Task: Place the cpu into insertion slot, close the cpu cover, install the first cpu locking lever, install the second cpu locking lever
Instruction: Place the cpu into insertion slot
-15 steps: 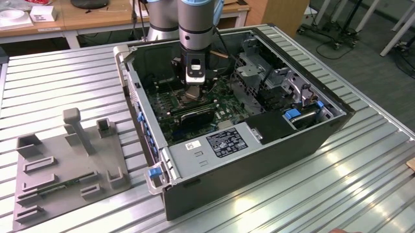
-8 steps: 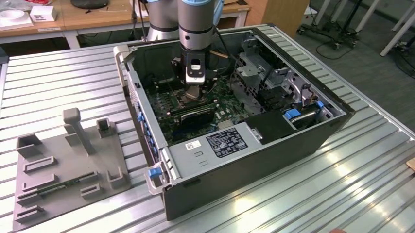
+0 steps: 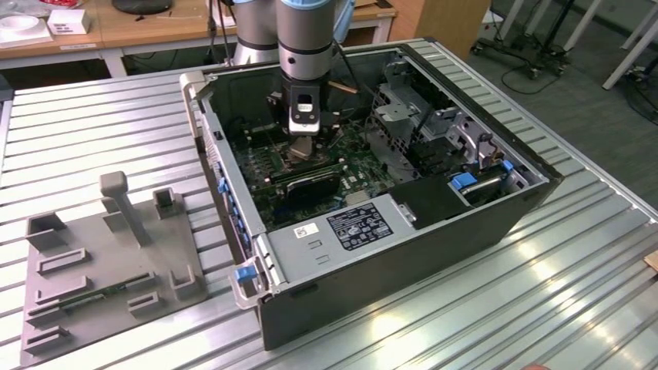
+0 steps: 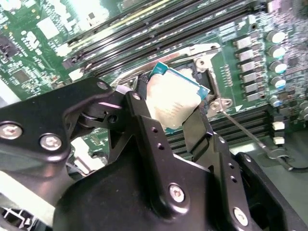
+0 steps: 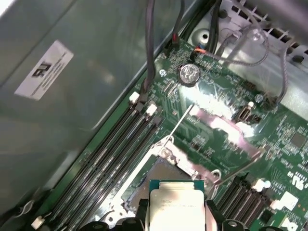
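My gripper (image 3: 303,148) reaches down into the open computer case, over the green motherboard (image 3: 355,166). It is shut on the cpu (image 4: 174,107), a pale square chip pinched at two opposite edges between the black fingers (image 4: 140,113). The chip hangs tilted just above the insertion slot (image 5: 161,171), whose silvery rim (image 4: 206,61) shows around it. In the first wrist view the cpu (image 5: 175,206) sits at the near edge of the dark socket. The cpu cover (image 5: 219,122) stands swung open behind the socket. Thin wire levers (image 5: 179,122) (image 4: 245,134) stick out, unlatched.
Long black memory slots (image 5: 120,139) flank the socket. Loose cables (image 5: 250,43) and a drive cage (image 3: 411,116) crowd the case's far side. The case wall (image 5: 72,96) rises close by. A grey fixture plate (image 3: 103,262) lies on the slatted table at the exterior view's left.
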`<control>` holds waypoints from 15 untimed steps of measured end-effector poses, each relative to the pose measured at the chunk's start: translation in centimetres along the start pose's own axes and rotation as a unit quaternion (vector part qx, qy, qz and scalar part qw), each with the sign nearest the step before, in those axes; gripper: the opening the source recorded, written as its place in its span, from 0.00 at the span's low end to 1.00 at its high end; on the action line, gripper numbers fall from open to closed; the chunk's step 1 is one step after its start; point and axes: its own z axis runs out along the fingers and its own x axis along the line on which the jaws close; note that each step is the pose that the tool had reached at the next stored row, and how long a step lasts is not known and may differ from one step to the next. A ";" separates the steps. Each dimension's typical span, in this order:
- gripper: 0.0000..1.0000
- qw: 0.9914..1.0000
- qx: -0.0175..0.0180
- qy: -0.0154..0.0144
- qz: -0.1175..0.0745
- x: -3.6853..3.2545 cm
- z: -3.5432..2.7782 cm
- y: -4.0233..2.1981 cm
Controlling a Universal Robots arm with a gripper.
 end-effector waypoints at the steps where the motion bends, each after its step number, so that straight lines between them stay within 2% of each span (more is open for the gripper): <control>1: 0.54 1.000 0.000 0.000 0.003 0.07 0.00 -0.09; 4: 0.54 1.000 0.000 -0.003 0.027 0.09 0.02 -0.11; 9: 0.54 0.998 0.000 -0.007 0.061 0.08 0.04 -0.12; 15: 0.54 0.998 0.000 -0.007 0.063 0.08 -0.03 -0.09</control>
